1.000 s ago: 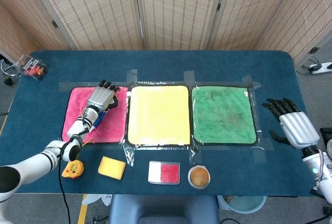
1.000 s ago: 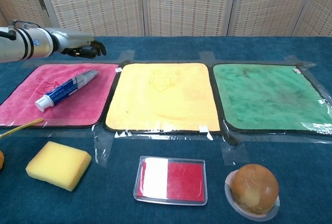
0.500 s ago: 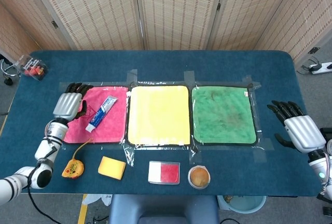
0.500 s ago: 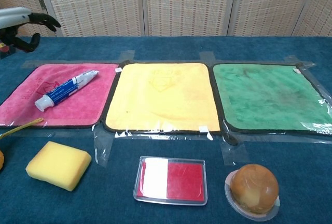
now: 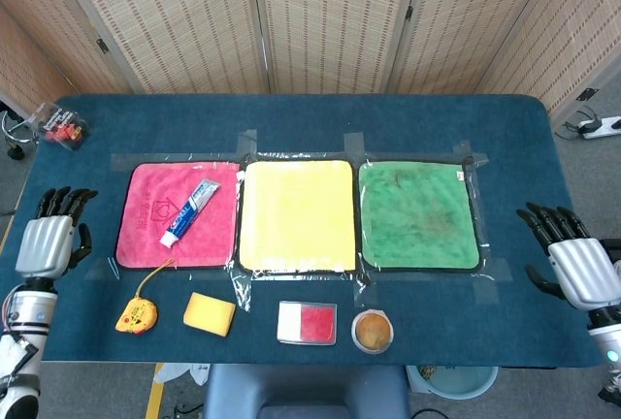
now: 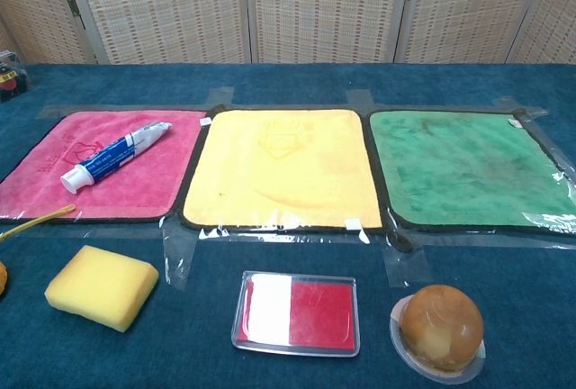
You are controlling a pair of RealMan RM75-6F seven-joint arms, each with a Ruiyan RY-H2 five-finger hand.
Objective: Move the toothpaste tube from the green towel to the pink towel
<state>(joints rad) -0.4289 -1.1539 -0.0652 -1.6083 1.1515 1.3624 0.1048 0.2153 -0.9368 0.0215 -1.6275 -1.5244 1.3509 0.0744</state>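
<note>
tube: toothpaste tube lies on pink towel, placed OK.
hands: left hand & right hand empty, fingers apart.
tip: keep both clear of towels.

bright, even indoor light; soft shadows; sharp focus throughout

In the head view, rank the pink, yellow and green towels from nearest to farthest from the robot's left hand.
From the left hand:
1. Pink towel, leftmost, holding the toothpaste tube.
2. Yellow towel, middle.
3. Green towel, rightmost.
</note>
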